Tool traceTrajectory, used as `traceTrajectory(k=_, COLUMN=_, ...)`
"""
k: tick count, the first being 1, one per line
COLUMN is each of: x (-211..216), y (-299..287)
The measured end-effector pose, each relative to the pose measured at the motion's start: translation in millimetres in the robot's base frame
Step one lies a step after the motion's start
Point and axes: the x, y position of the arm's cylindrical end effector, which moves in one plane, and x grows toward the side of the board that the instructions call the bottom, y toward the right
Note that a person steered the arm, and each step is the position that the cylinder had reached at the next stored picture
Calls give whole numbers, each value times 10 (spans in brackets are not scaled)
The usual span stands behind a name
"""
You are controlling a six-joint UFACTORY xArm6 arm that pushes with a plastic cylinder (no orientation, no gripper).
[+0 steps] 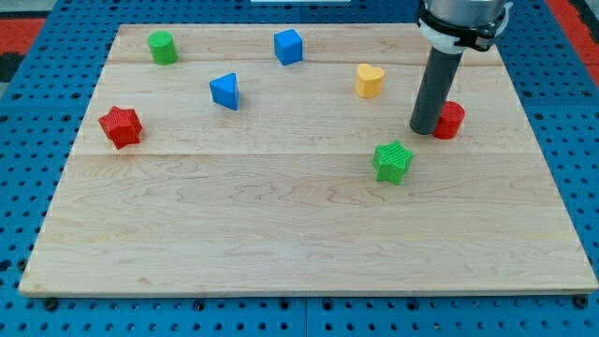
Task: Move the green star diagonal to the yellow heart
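The green star [393,161] lies on the wooden board [281,225], right of centre. The yellow heart [370,80] lies above it and slightly to the left, near the view's top. My tip [425,129] stands at the lower end of the dark rod, up and to the right of the green star, with a small gap between them. It is below and to the right of the yellow heart. The tip touches or nearly touches the left side of a red cylinder [450,121].
A green cylinder [163,47] sits at the top left. A blue cube [288,46] sits at the top centre. A blue triangle [225,91] lies left of centre. A red star [121,126] lies at the left edge.
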Motion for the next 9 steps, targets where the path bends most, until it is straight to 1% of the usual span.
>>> traceTrajectory(k=1, x=-10, y=-39)
traceTrajectory(k=2, x=-192, y=-186)
traceTrajectory(k=4, x=323, y=-5)
traceTrajectory(k=5, x=595, y=-7)
traceTrajectory(k=7, x=649, y=-86)
traceTrajectory(k=8, x=649, y=-169)
traceTrajectory(k=9, x=663, y=-732)
